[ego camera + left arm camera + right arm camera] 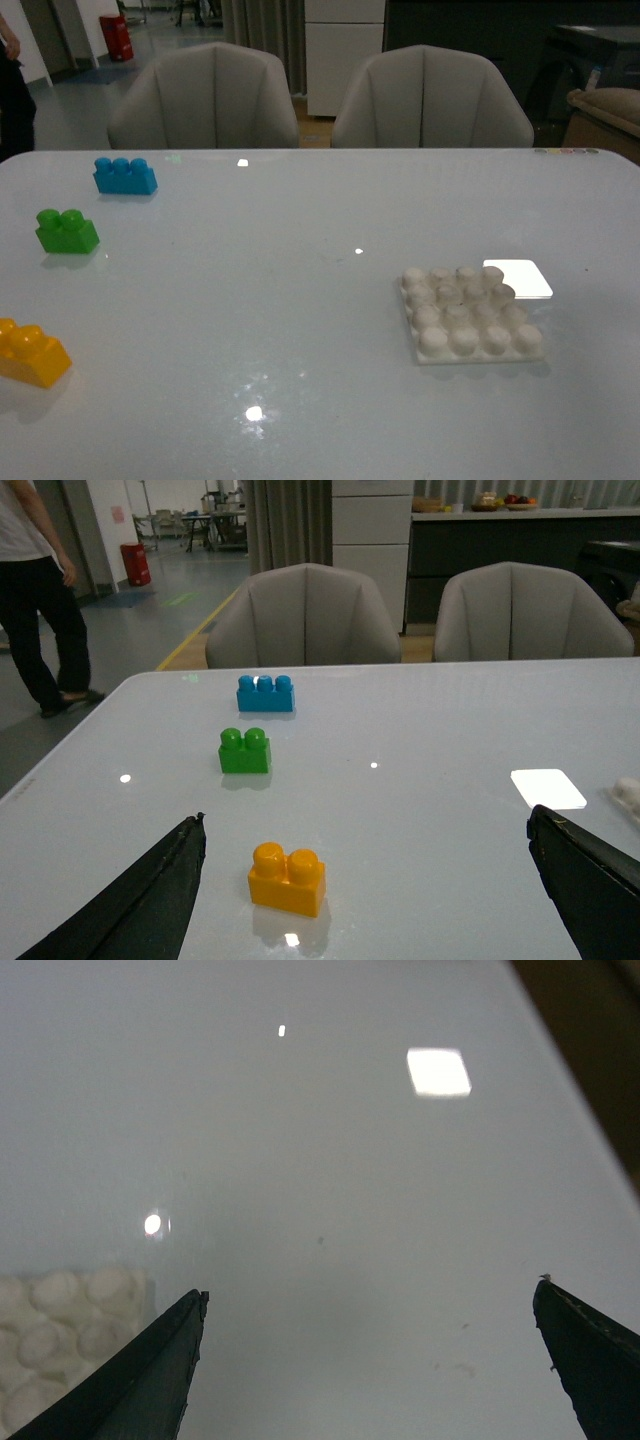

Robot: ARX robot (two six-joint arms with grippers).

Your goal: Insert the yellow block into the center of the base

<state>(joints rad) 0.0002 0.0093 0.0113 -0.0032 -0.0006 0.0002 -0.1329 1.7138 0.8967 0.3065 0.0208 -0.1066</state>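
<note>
Left tool (365, 818), right tool (368, 1295) spread apart, empty.
Risk of skidding yellow block (288, 878) on glossy bench (280, 300) if closing off-centre; stud misalignment at base (470, 312), well right.

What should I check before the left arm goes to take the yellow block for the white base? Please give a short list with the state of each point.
1. Yellow block free to grasp: ok, it stands alone, studs up.
2. Left gripper open and empty: ok.
3. Left gripper centred on the block: not ok, the block lies nearer one finger.
4. Base centre studs free: ok, nothing sits on them.
5. Green brick and blue brick out of the way: ok, both lie beyond the yellow block, far from the base.
6. Right gripper off the base: ok, open and empty, the base is to one side.
</note>
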